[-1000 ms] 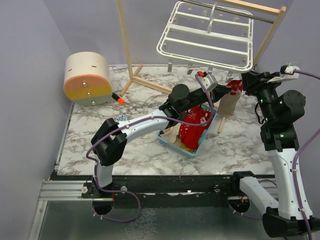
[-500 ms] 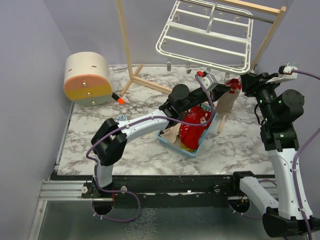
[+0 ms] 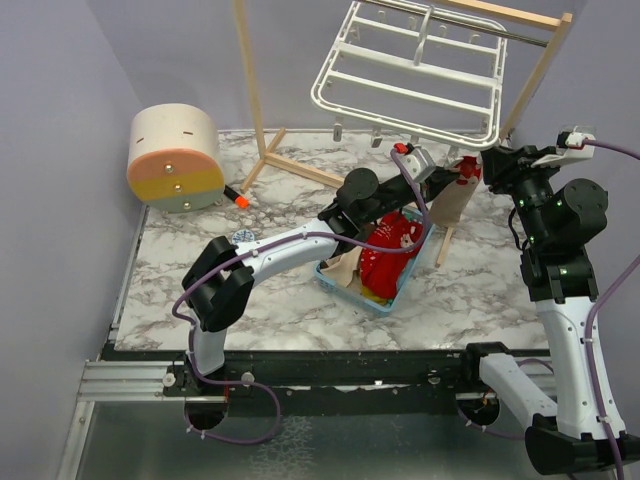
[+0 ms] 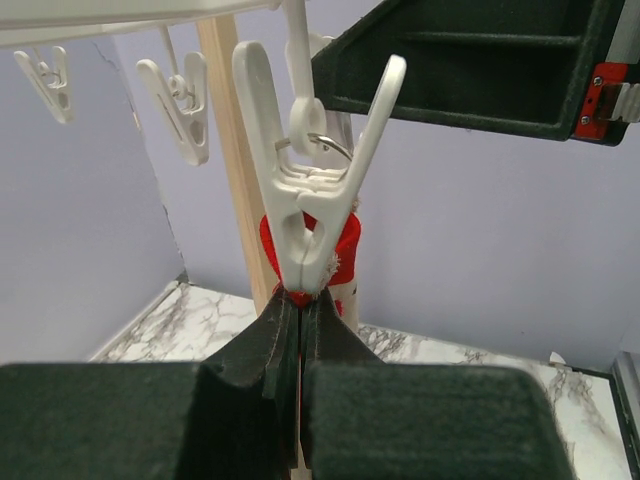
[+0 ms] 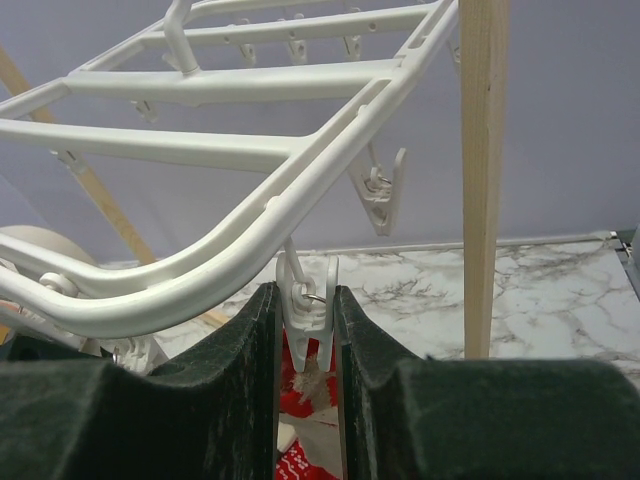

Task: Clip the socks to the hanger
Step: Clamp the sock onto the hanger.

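The white hanger hangs tilted from the wooden stand, with clips dangling under its frame. My left gripper is shut on the top edge of a red and beige sock, holding it up against the tip of one clip. My right gripper is shut on that clip, one finger on each handle. The sock's frayed red edge sits right at the clip's tips. More red socks lie in the basket.
A light-blue basket stands mid-table under the left arm. The wooden stand's legs and right post flank the hanger. A beige and orange cylinder and an orange-tipped pen lie at the left.
The right gripper and the sock's top have hardly moved. The left arm has hardly moved.
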